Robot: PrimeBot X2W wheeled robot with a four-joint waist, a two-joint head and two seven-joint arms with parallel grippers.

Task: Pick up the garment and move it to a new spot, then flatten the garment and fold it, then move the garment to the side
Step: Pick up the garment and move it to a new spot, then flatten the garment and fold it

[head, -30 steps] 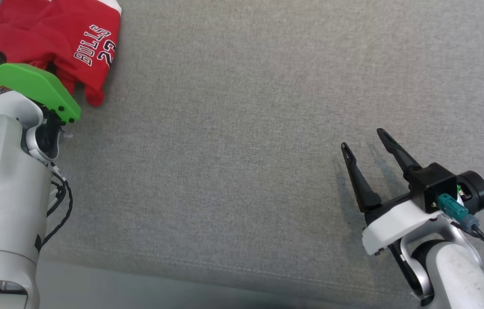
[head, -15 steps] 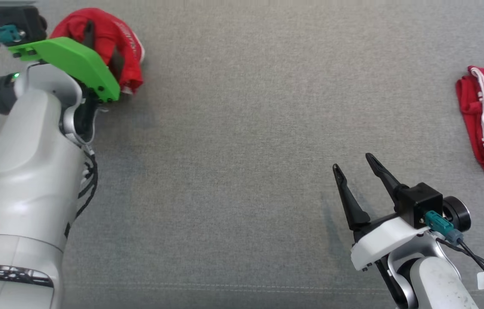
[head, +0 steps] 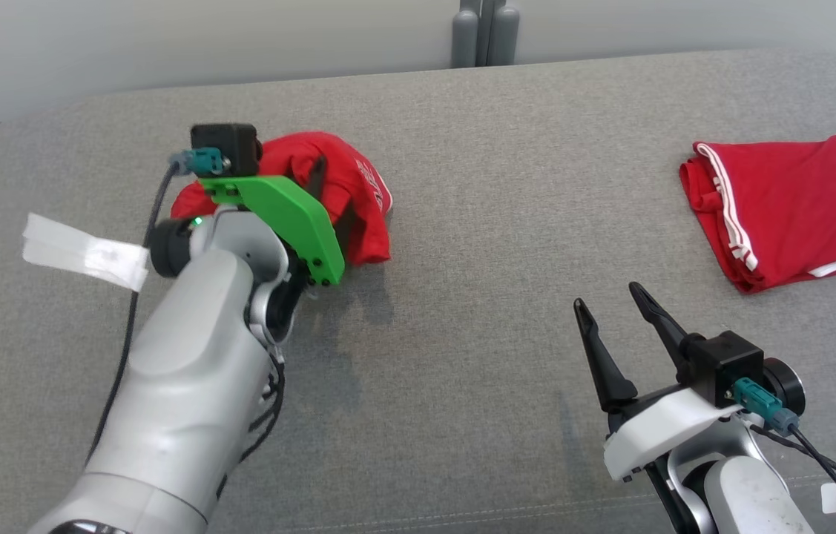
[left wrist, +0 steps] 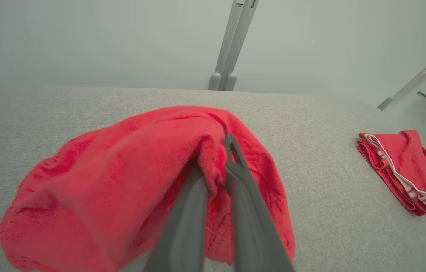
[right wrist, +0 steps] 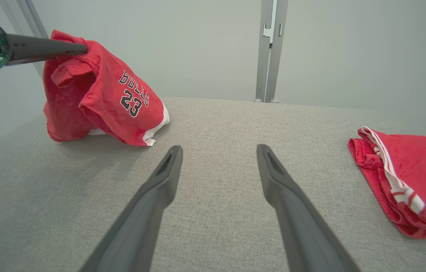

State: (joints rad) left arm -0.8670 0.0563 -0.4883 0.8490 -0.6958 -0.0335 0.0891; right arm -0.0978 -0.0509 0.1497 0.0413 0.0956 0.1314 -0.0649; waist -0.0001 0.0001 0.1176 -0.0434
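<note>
Red garment, head view: the garment hangs bunched from my left claw, over the left part of the grey table.
Right claw, head view: my right claw is empty, fingers spread wide, low over the table at near right, well apart from the garment.
Second red piece, head view: a folded cloth lies flat at far right, clear of both claws.
Change, head view: a second ago the garment lay heaped at the frame's upper left, beside the left arm; now it is gathered up in the claw. The camera has swung as well, so I credit only the lift, not the apparent travel.
Left wrist view: both fingers are closed tight on a fold of red cloth pinched between them; the rest drapes down on either side.
Right wrist view: the garment dangles from the left claw, "BULLS 23" print facing out. Its lower edge is at or just above the table; I cannot tell which.
Bearing on task: I judge the pick-up done and the carry to a new spot under way. Release, flattening, folding and moving aside remain.
</note>
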